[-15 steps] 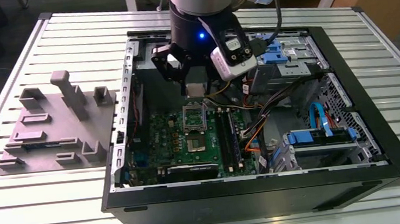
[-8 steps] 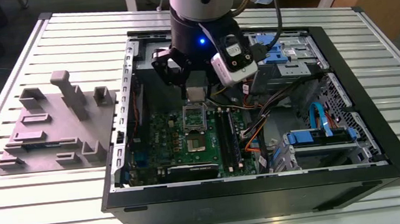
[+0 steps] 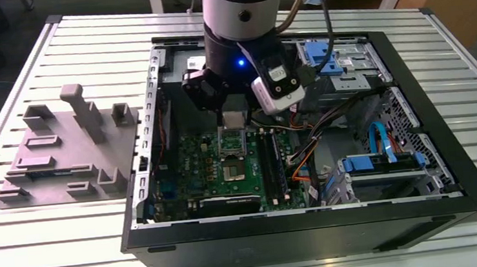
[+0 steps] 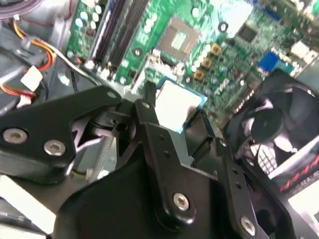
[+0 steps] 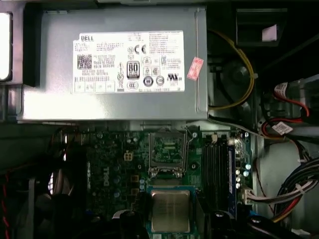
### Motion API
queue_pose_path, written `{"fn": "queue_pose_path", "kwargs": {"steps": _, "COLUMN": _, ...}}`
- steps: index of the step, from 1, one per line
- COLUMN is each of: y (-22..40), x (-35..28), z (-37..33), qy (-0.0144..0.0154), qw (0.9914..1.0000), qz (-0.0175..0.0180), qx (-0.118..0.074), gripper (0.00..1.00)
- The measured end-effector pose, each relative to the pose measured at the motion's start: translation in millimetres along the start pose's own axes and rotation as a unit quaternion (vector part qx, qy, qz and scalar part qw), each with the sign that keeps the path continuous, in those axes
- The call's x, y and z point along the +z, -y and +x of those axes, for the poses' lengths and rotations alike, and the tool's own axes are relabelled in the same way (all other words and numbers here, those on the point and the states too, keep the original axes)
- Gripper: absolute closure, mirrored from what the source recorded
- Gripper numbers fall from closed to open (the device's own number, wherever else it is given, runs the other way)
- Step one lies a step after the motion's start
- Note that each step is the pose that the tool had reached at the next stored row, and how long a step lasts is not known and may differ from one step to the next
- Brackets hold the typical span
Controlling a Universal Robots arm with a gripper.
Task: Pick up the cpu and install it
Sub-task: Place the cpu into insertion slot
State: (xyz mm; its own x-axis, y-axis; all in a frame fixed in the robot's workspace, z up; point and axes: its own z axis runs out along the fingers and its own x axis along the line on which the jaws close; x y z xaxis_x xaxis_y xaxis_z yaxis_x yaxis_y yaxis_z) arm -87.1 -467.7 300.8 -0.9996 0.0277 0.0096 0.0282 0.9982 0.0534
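Observation:
The cpu is a small square chip with a silvery top and a green rim. My gripper is shut on it from two sides. In the second wrist view the cpu sits between the black fingers of the gripper, above the green motherboard. The open socket with its metal frame lies on the board a short way ahead of the chip, and appears as the socket in the second wrist view. In the exterior view the gripper hangs inside the open computer case, over the motherboard.
A grey power supply box with a white label borders the board. Black memory sticks stand beside the socket, and a black fan lies close by. Cables and blue drive brackets crowd the case. A grey fixture block rests on the slatted table at the exterior view's left.

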Motion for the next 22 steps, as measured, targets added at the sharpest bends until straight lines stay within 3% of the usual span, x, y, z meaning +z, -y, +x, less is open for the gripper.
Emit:
{"fn": "queue_pose_path", "kwargs": {"steps": 5, "y": 2.4, "x": 6.6, "z": -0.1, "qy": 0.0, "qw": 1.0, "qz": -0.0001, "qx": 0.0, "gripper": 0.53}}
{"fn": "queue_pose_path", "kwargs": {"steps": 17, "y": 6.1, "x": 7.4, "z": -0.3, "qy": 0.0, "qw": 1.0, "qz": 0.0, "qx": 0.0, "gripper": 0.53}}
{"fn": "queue_pose_path", "kwargs": {"steps": 22, "y": 6.8, "x": 10.6, "z": -0.3, "qy": 0.0, "qw": 1.0, "qz": 0.0, "qx": 0.0, "gripper": 0.53}}
